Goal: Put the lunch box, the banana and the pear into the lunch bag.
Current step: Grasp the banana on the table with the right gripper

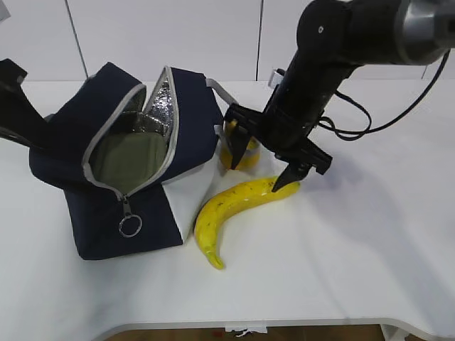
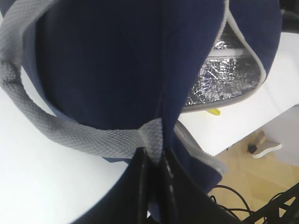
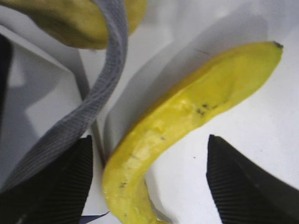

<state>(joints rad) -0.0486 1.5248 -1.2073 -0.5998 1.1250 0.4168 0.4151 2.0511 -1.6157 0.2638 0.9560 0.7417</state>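
The navy lunch bag (image 1: 67, 128) lies tilted on the white table with its zipper open and silver foil lining (image 1: 162, 99) showing. The sage-green lid of the lunch box (image 1: 131, 160) shows inside it. The banana (image 1: 227, 209) lies on the table right of the bag. The pear (image 1: 247, 158) sits behind it, partly hidden by my right gripper (image 1: 259, 172), which is open with its fingers on either side of the banana's (image 3: 187, 112) far end. My left gripper (image 2: 156, 161) is shut on the bag (image 2: 117, 60) where the grey strap (image 2: 70, 135) is sewn on.
The zipper ring pull (image 1: 130, 225) hangs at the bag's front. A loose grey strap (image 3: 93, 98) runs past the pear (image 3: 70, 23), beside my right gripper's left finger (image 3: 70, 182). The table's front edge (image 1: 284, 323) is near. Cables trail behind the right arm (image 1: 355, 114).
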